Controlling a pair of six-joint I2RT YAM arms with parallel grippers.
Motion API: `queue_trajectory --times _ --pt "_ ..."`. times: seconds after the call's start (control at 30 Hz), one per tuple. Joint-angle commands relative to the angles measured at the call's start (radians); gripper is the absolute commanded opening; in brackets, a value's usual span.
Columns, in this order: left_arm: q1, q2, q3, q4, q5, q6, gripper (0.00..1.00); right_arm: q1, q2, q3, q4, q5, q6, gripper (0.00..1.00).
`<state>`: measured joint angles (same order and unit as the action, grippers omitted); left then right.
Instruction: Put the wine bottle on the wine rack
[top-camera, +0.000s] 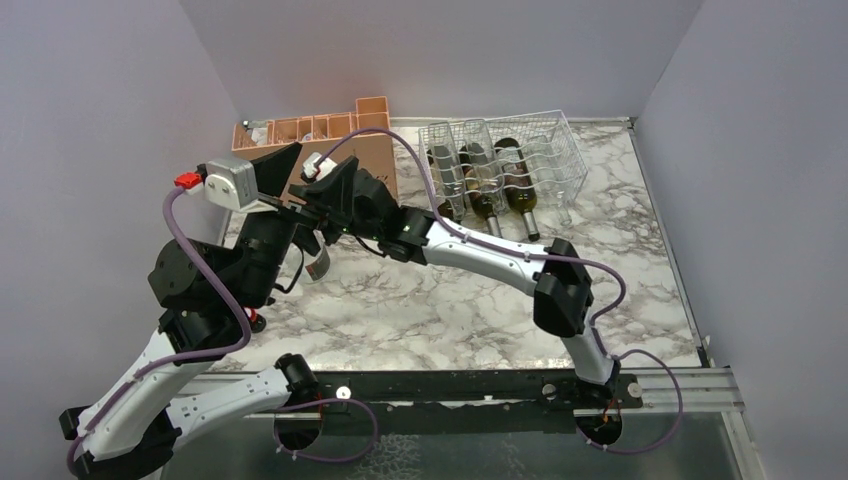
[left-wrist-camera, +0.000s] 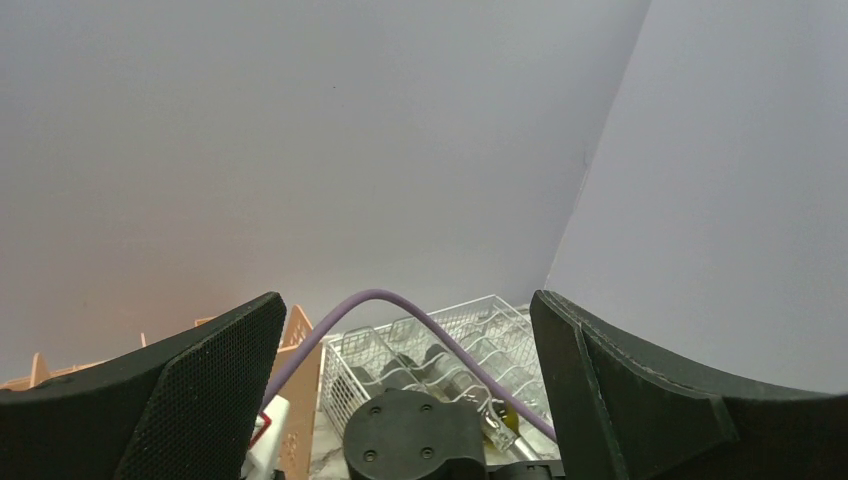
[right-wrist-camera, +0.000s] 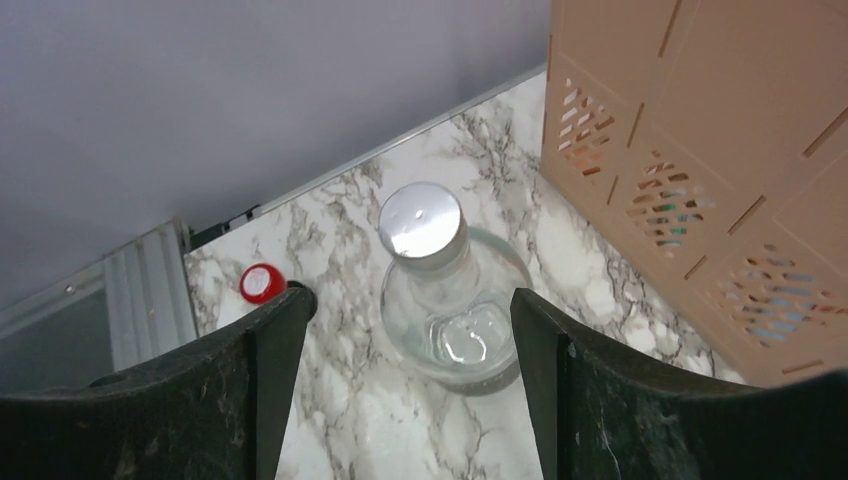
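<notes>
**A:** Starting from the near edge, how do the two arms stand?

**B:** Both bases are bolted at the near edge of the marble worktop (top-camera: 450, 310). The left arm folds upward on the left side. The left gripper (left-wrist-camera: 407, 300) points up toward the walls, its jaws spread wide with nothing between them.

**A:** And the right arm?

**B:** It reaches across to the left part of the worktop. The right gripper (right-wrist-camera: 405, 320) hangs over the wine bottle (right-wrist-camera: 423, 225) with its jaws wide, one finger to each side of the bottle in the wrist view. I cannot tell whether either finger touches the glass.

**A:** What does the bottle look like?

**B:** It is clear glass with a silver cap, upright on the worktop just beside the peach crate (right-wrist-camera: 700, 150). A small red round object (right-wrist-camera: 262, 283) lies near it on the other side.

**A:** What is farther back?

**B:** The crate sits toward the far left corner. To its right, at the far side, is the wine rack (top-camera: 560, 150), made of white wire. Three dark bottles (top-camera: 520, 190) lie in its cradles with their necks toward the arms. The clear bottle stands well apart from the rack.
</notes>
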<state>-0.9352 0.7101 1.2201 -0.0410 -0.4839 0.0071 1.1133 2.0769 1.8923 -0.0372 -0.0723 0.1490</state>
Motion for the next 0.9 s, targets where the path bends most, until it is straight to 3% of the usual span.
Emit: queue_trajectory --times 0.0,0.17,0.37,0.47,0.67,0.77,0.87 --pt "0.006 -0.008 0.038 -0.004 -0.016 -0.007 0.99 0.013 0.101 0.111 0.040 0.072 -0.046 0.77" --pt "0.006 -0.012 0.059 0.002 -0.009 0.001 0.99 0.015 0.186 0.210 0.032 0.031 -0.070 0.76" --pt "0.006 -0.012 0.071 0.007 -0.009 0.008 0.99 0.016 0.260 0.290 0.035 -0.006 -0.065 0.57" --pt "0.006 -0.012 0.082 -0.012 -0.009 0.008 0.99 0.017 0.243 0.240 0.093 0.020 -0.072 0.46" --pt "0.006 -0.024 0.077 -0.020 -0.027 0.011 0.99 0.017 0.134 0.067 0.195 0.102 -0.123 0.09" --pt "0.006 -0.026 0.068 -0.017 -0.040 0.023 0.99 0.016 0.044 -0.066 0.271 0.168 -0.142 0.02" --pt "0.006 -0.035 0.043 0.006 -0.082 0.044 0.99 0.017 -0.044 -0.213 0.337 0.231 -0.140 0.01"
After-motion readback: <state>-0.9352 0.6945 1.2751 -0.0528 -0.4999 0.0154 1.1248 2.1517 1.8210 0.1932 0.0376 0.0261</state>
